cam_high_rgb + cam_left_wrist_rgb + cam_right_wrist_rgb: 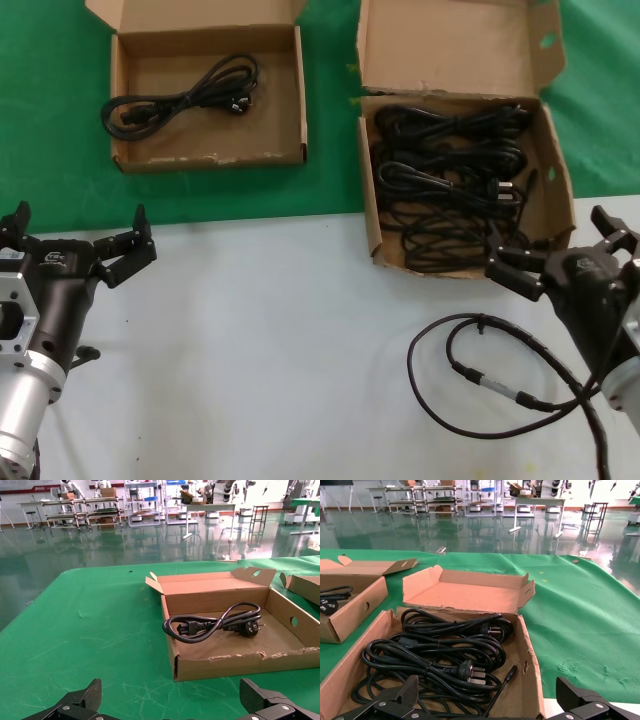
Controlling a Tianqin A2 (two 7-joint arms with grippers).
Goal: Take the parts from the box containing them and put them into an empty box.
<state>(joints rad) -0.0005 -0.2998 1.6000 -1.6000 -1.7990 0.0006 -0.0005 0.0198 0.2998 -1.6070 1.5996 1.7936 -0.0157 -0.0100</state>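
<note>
Larger carton point(553, 205): several power cords point(450, 180). Smaller carton point(128, 160): 1 power cord point(185, 95). Left hand point(80, 250) open, over worktop point(270, 340). Right hand point(560, 262) open, at larger carton's near edge.

From where I sit at the controls, the smaller box point(208, 100) lies far left on the cloth point(330, 120), with one power cord point(182, 98) inside it; the larger box point(462, 175) sits to its right, well apart, holding a heap of cords point(450, 185); its near edge rests on the table point(260, 350); the left gripper point(80, 250) hangs over the table's left side, nearer me than the smaller box; the right gripper point(560, 250) sits at the larger box's near right corner; a thin looped cable point(480, 375) lies on the table before that box, beside the right arm.
</note>
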